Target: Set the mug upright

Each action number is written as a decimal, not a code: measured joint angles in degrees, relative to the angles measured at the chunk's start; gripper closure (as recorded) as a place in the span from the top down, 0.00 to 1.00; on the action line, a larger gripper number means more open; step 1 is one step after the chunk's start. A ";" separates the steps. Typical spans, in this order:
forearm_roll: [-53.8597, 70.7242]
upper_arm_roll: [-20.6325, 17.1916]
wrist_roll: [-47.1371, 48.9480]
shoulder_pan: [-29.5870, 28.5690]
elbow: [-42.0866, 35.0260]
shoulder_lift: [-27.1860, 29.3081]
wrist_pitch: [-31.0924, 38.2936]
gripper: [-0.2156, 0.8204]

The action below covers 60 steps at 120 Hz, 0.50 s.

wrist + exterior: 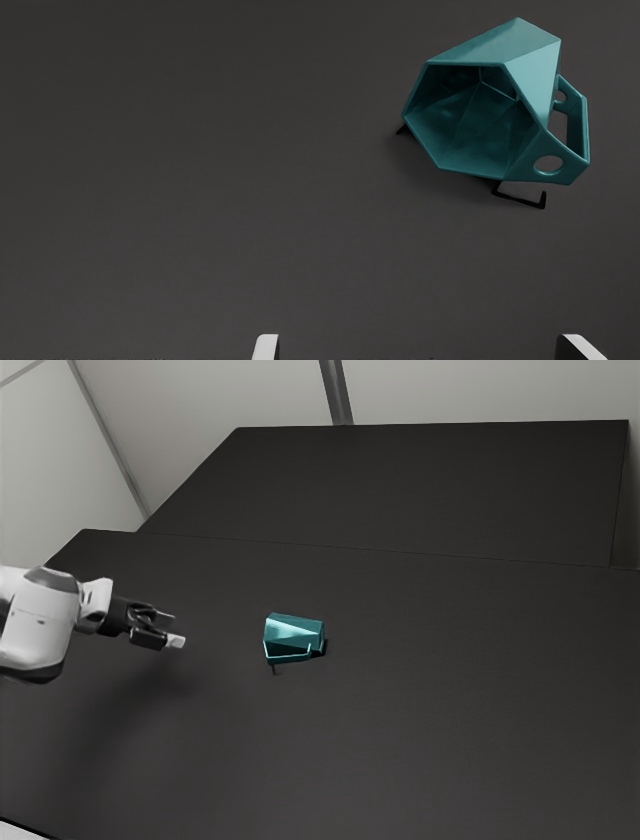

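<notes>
The mug (293, 631) lies on its side on the table (430, 740), its mouth (475, 120) facing the gripper (174, 629) and its handle (577, 125) out to one side; the gripper is open, fingers (266, 347) wide apart, above the table toward the exterior view's left, well apart from the mug

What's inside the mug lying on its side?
Through the open mouth of the mug: bare faceted teal walls, no contents in the visible part. The inner face of the upper side is covered by that side itself, so can't tell there.
</notes>
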<state>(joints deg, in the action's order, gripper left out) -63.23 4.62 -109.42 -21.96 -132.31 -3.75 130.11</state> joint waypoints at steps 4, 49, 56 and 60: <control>-0.46 1.82 -0.82 1.94 -0.07 -0.19 0.26 0.79; -6.64 18.85 -7.51 21.90 0.81 -2.99 1.85 0.79; -7.72 19.83 -8.22 23.70 0.83 -3.04 1.93 0.79; -8.27 20.06 -8.59 24.38 0.82 -3.05 1.96 0.79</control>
<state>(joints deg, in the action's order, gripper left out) -71.50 24.68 -118.01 2.42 -131.49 -6.79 132.07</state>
